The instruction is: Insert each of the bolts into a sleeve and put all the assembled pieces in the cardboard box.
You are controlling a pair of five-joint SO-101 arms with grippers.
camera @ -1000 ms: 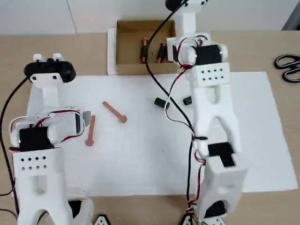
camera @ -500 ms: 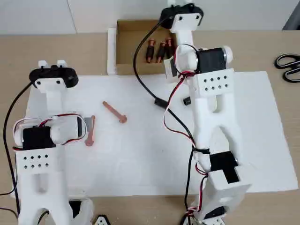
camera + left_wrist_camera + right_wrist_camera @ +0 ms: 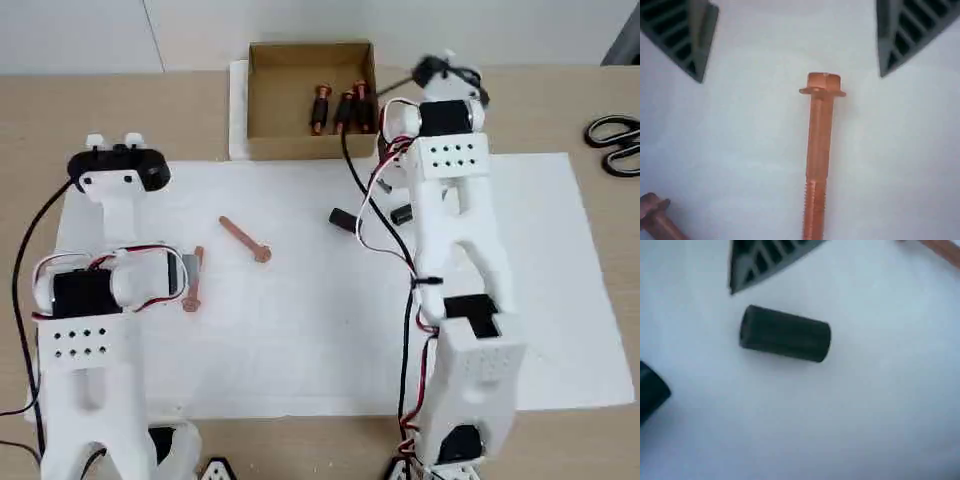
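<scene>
A copper bolt (image 3: 820, 150) lies on the white sheet between the fingertips of my left gripper (image 3: 792, 72), which is open and hangs just above it; the same bolt (image 3: 193, 280) lies beside the left arm. A second bolt (image 3: 245, 240) lies slanted further right. Two black sleeves (image 3: 345, 220) (image 3: 400, 213) rest near the right arm (image 3: 445, 150). In the right wrist view one sleeve (image 3: 785, 333) lies just off a single dark finger (image 3: 770, 260), with nothing held. The cardboard box (image 3: 262, 90) holds three assembled pieces (image 3: 343, 106).
Scissors (image 3: 615, 140) lie on the table at the far right. A white foam block (image 3: 237, 110) stands against the box's left side. The right arm's cable (image 3: 365, 215) runs over the sheet between the sleeves. The sheet's middle has free room.
The right arm has drawn back from over the box to above the sleeves, uncovering the three pieces inside. The left arm has barely shifted over its bolt.
</scene>
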